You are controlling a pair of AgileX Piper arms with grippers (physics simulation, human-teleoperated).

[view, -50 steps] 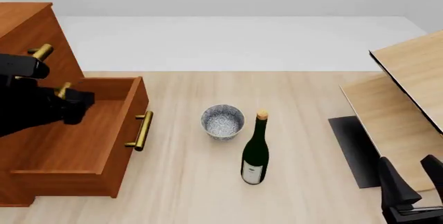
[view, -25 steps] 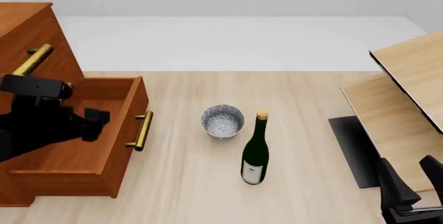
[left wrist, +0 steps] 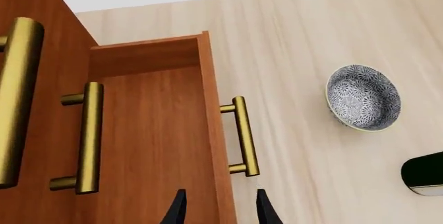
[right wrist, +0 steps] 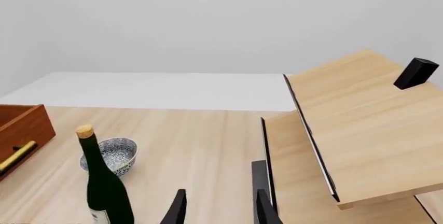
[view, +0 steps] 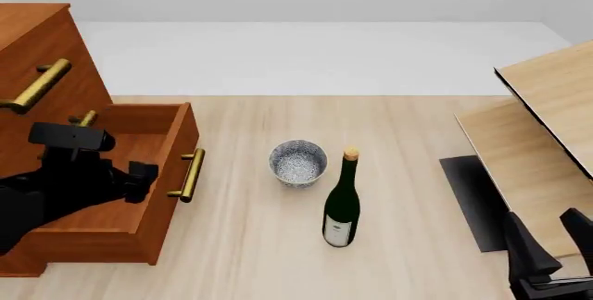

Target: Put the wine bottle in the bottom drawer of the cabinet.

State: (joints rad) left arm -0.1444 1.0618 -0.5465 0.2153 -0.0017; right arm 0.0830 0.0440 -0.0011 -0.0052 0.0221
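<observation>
Inspector: Wine bottle [view: 342, 206] stands upright on the bench [view: 260, 244], lower centre of the front frame, cork up, white label near its base. Nothing grips it.

Clerk: And the jaws?

Inspector: Right gripper [view: 554, 248] sits at the lower right corner, fingers apart, holding nothing. Left gripper [view: 139, 178] is at left centre, over the bottom drawer [view: 139, 196]; its wrist view shows the fingers apart on either side of the drawer's front board, holding nothing.

Clerk: Drawer condition?

Inspector: Pulled out from the cabinet [view: 37, 57], interior open, brass handle [view: 190, 173] on its front. Two upper fronts are shut.

Clerk: Anything farther back?

Inspector: Speckled bowl [view: 298, 163] just behind and left of the bottle, apart from it. Pale wood furniture [view: 546, 119] with black edges fills the right side.
</observation>
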